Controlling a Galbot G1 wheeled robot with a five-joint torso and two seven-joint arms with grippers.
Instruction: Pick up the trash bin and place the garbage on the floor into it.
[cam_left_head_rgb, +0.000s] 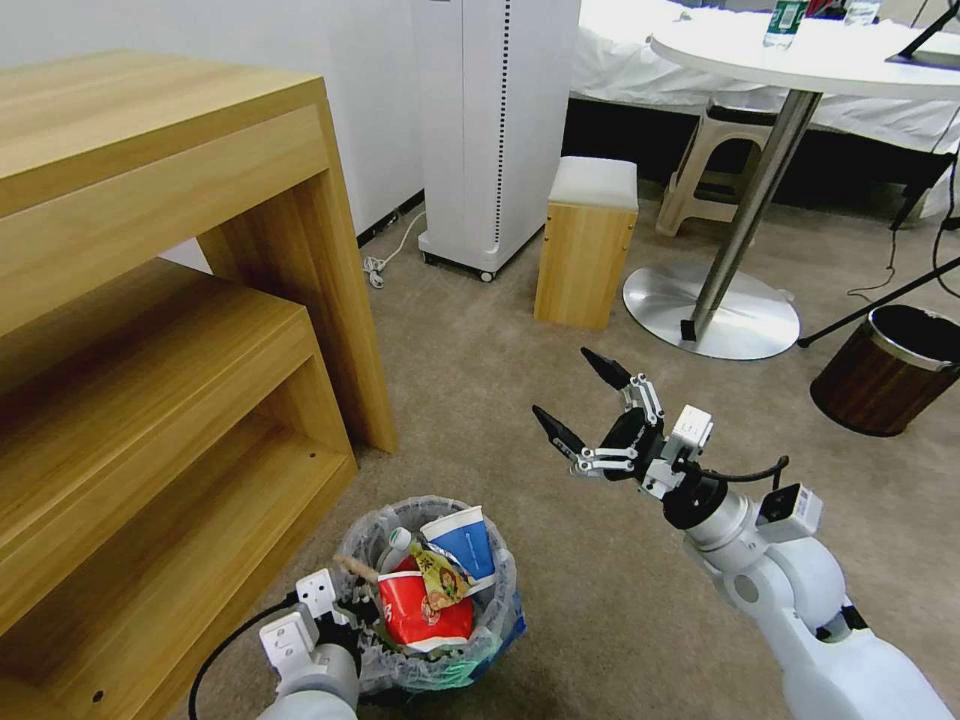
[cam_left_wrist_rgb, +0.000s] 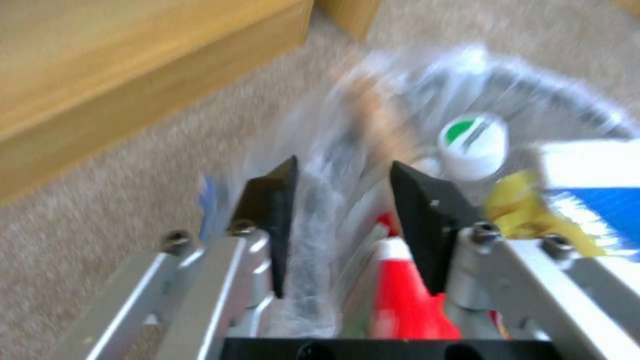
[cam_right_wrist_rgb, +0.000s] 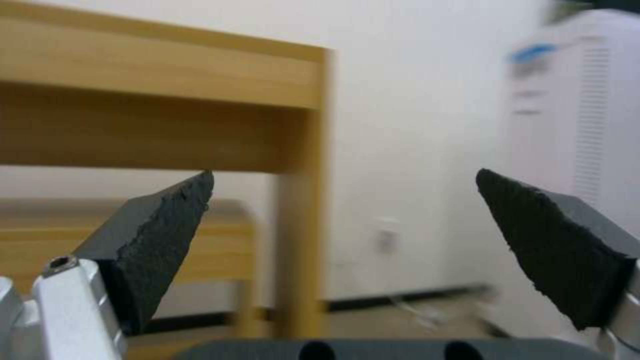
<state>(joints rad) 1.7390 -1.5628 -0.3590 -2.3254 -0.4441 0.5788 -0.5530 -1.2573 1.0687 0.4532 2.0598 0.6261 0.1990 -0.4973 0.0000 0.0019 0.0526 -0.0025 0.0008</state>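
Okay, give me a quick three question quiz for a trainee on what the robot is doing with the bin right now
1. True or false: the left end effector is opening at the trash bin's rim.
2. The right end effector is: A) holding a cup, B) open and holding nothing above the floor, C) inside the bin.
3. Fill in: inside the bin sit a red cup and a ____ cup.

Key: 1 true; 2 B; 3 blue.
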